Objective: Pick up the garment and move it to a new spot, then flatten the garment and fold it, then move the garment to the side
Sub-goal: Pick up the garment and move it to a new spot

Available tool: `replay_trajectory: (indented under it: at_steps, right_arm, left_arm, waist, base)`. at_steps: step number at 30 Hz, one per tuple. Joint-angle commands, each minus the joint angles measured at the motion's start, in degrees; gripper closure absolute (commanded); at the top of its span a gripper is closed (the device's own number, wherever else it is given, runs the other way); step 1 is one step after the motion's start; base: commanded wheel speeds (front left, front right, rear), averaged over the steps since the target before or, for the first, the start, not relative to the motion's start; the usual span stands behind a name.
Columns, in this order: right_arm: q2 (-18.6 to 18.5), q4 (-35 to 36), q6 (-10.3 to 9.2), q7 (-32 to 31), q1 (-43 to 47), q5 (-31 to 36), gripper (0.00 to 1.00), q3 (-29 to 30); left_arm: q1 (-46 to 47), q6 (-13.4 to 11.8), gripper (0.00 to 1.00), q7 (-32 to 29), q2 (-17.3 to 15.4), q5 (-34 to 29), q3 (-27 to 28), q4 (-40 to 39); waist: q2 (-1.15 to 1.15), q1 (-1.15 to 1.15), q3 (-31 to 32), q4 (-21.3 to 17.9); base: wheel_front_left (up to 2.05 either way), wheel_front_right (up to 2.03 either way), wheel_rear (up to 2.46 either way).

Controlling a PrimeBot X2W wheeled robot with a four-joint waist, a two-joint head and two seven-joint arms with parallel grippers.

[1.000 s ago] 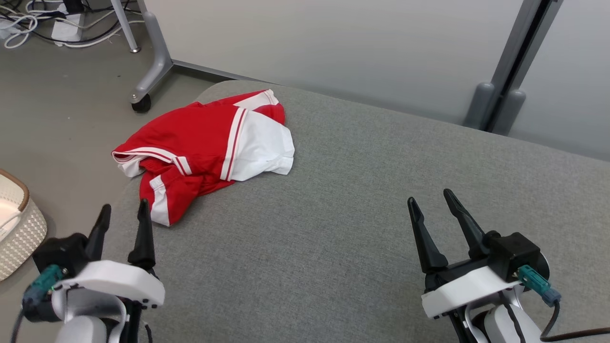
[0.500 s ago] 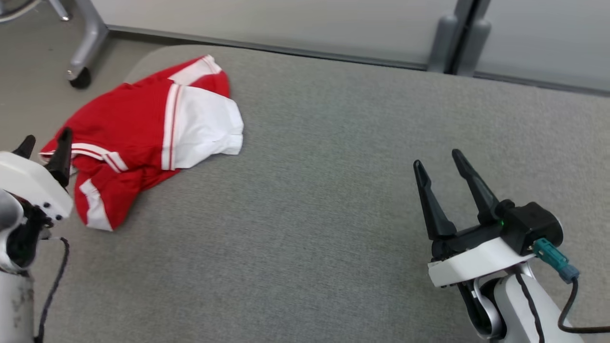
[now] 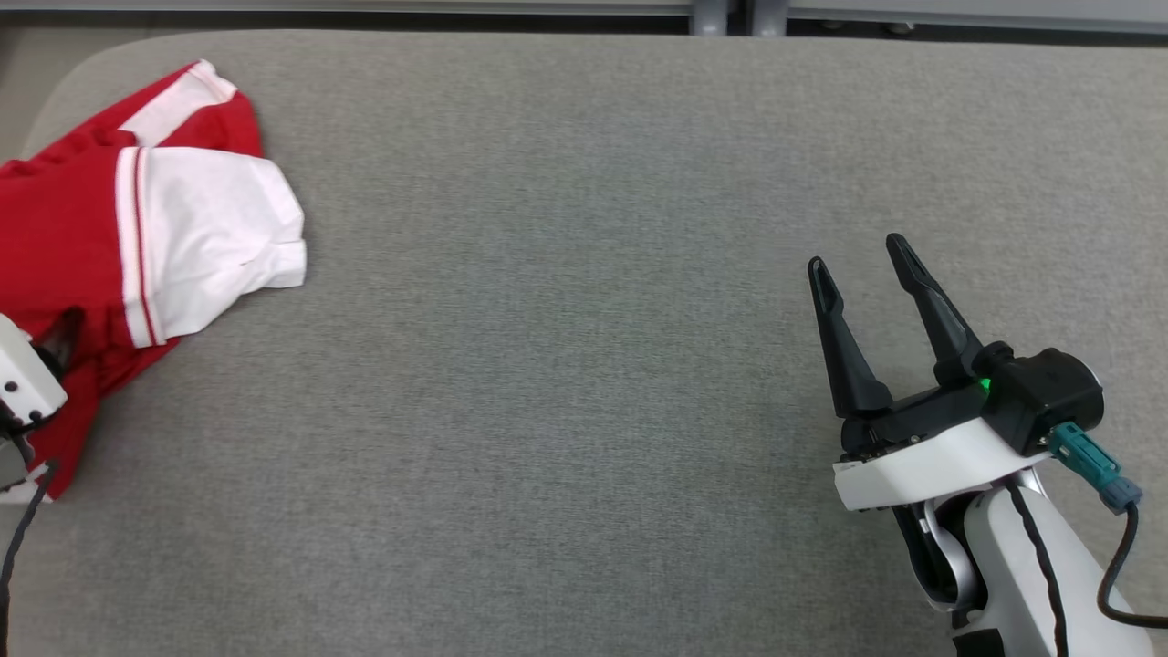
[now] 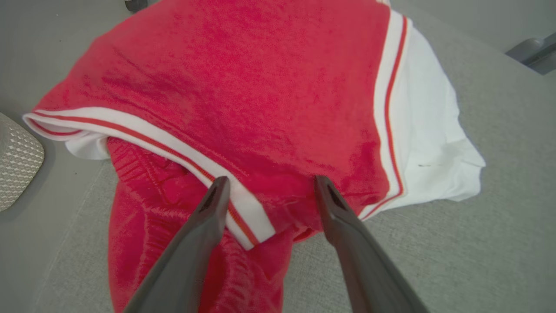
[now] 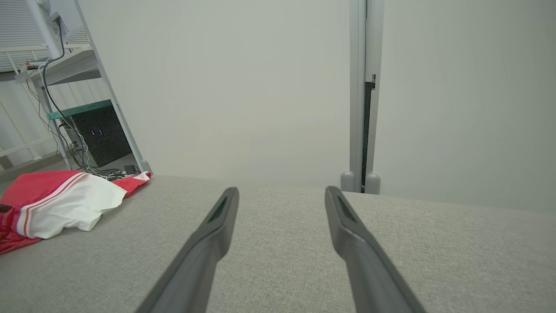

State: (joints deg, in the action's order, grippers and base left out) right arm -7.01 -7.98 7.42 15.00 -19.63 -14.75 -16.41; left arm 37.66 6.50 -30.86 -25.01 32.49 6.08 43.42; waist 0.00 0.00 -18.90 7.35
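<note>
The garment (image 3: 64, 228) is a red and white sports top, crumpled at the left end of the grey cushioned surface (image 3: 584, 383). In the left wrist view my left gripper (image 4: 271, 180) hovers open just above the garment (image 4: 260, 87), its fingertips straddling a white-striped hem and red folds. One dark finger (image 3: 62, 333) of it shows over the red cloth at the head view's left edge. My right gripper (image 3: 856, 253) stands open and holds nothing, far to the right over bare cushion. The right wrist view shows that gripper (image 5: 281, 190) with the garment (image 5: 65, 204) far off to its left.
A white woven basket (image 4: 17, 165) sits on the floor beyond the cushion's left edge. A grey partition wall with a post (image 5: 364, 108) runs along the cushion's far side. A desk frame with a dark computer and cables (image 5: 100, 134) stands behind the garment.
The head camera has swung, shifting the whole picture left. My left gripper has advanced from short of the garment to over its near folds, still open. The right gripper stays open.
</note>
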Motion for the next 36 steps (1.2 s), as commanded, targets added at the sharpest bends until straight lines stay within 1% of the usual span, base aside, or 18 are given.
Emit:
replay_trajectory:
  at_steps: [1, 4, 8, 9, 10, 11, 16, 20, 24, 30, 31, 32, 34, 36]
  right_arm:
    - [-0.31, 0.19, 0.13, 0.27, -0.55, -0.47, 0.00, 0.19]
    - [-0.29, 0.40, 0.13, 0.27, -1.01, -0.44, 0.00, 0.01]
    - [-0.26, 0.52, 0.13, 0.27, -0.98, -0.47, 0.00, 0.01]
    - [-0.22, 0.59, 0.13, 0.27, -0.91, -0.42, 0.00, 0.09]
    - [-0.13, 0.63, 0.13, 0.27, -0.80, -0.36, 0.00, 0.12]
    - [-0.06, 0.58, 0.13, 0.27, -0.66, -0.29, 0.00, 0.14]
    - [0.26, 0.04, 0.13, 0.27, 0.01, -0.17, 0.00, 0.27]
    - [0.49, -0.50, 0.13, 0.27, 0.65, -0.45, 0.00, 0.03]
    - [1.03, -1.25, 0.13, 0.27, 1.66, -0.92, 0.00, -0.33]
    - [2.05, -1.73, 0.13, 0.27, 3.14, -1.70, 0.00, -0.75]
    - [2.05, -1.73, 0.13, 0.27, 3.14, -1.70, 0.00, -0.75]
    - [2.36, -1.74, 0.13, 0.27, 3.74, -1.95, 0.00, -0.58]
    - [2.66, -1.82, 0.13, 0.27, 4.22, -2.01, 0.00, -0.43]
    - [3.03, -2.00, 0.13, 0.27, 4.72, -2.30, 0.00, -0.31]
  left_arm:
    - [0.67, 0.28, 0.00, -0.33, -0.15, 0.59, -0.24, 1.05]
    - [1.62, 0.48, 0.00, -0.84, -1.16, 0.50, -0.92, 4.37]
    - [2.22, 0.80, 0.00, -2.22, -1.34, 0.92, -2.48, 7.73]
    - [2.53, 0.85, 0.24, -1.89, -1.58, 0.87, -2.80, 8.06]
    - [2.85, 0.94, 0.65, -1.49, -1.83, 0.77, -3.20, 8.22]
    - [3.04, 1.00, 1.00, -0.90, -2.10, 0.65, -3.59, 8.35]
    - [4.05, 0.96, 1.00, 2.45, -3.23, -0.10, -5.85, 8.53]
    - [4.95, 0.95, 1.00, 4.99, -4.70, -0.45, -9.24, 6.16]
    - [5.86, 0.96, 1.00, 5.93, -6.79, -0.50, -13.24, 2.65]
    - [7.79, 0.97, 1.00, 6.55, -9.48, 1.13, -19.23, -6.41]
    - [7.79, 0.97, 1.00, 6.55, -9.48, 1.13, -19.23, -6.41]
    - [8.64, 0.97, 1.00, 6.39, -9.76, 2.10, -21.13, -10.21]
    - [9.41, 0.97, 1.00, 6.08, -10.40, 1.47, -23.60, -14.15]
    - [9.94, 0.96, 1.00, 5.34, -10.17, 1.95, -25.58, -18.01]
  waist:
    - [0.00, 0.00, -1.01, -1.28]
    - [0.00, 0.00, -1.65, -2.27]
    - [0.00, 0.00, -2.10, -3.05]
    - [0.00, 0.00, -2.14, -3.14]
    - [0.00, 0.00, -2.12, -3.22]
    - [0.00, 0.00, -2.02, -3.27]
    - [0.00, 0.00, -0.44, -3.21]
    - [0.00, 0.00, 1.93, -2.86]
    - [0.00, 0.00, 5.26, -2.68]
    - [0.00, 0.00, 10.10, -3.52]
    - [0.00, 0.00, 10.10, -3.52]
    - [0.00, 0.00, 11.33, -4.17]
    - [0.00, 0.00, 12.35, -5.03]
    - [0.00, 0.00, 13.28, -6.24]
  base:
    - [0.00, 0.00, 0.00]
    - [0.00, 0.00, 0.00]
    - [0.00, 0.00, 0.00]
    - [0.00, 0.00, 0.00]
    - [0.00, 0.00, 0.00]
    - [0.00, 0.00, 0.00]
    - [0.00, 0.00, 0.00]
    - [0.00, 0.00, 0.00]
    - [0.00, 0.00, 0.00]
    - [0.00, 0.00, 0.00]
    - [0.00, 0.00, 0.00]
    - [0.00, 0.00, 0.00]
    - [0.00, 0.00, 0.00]
    - [0.00, 0.00, 0.00]
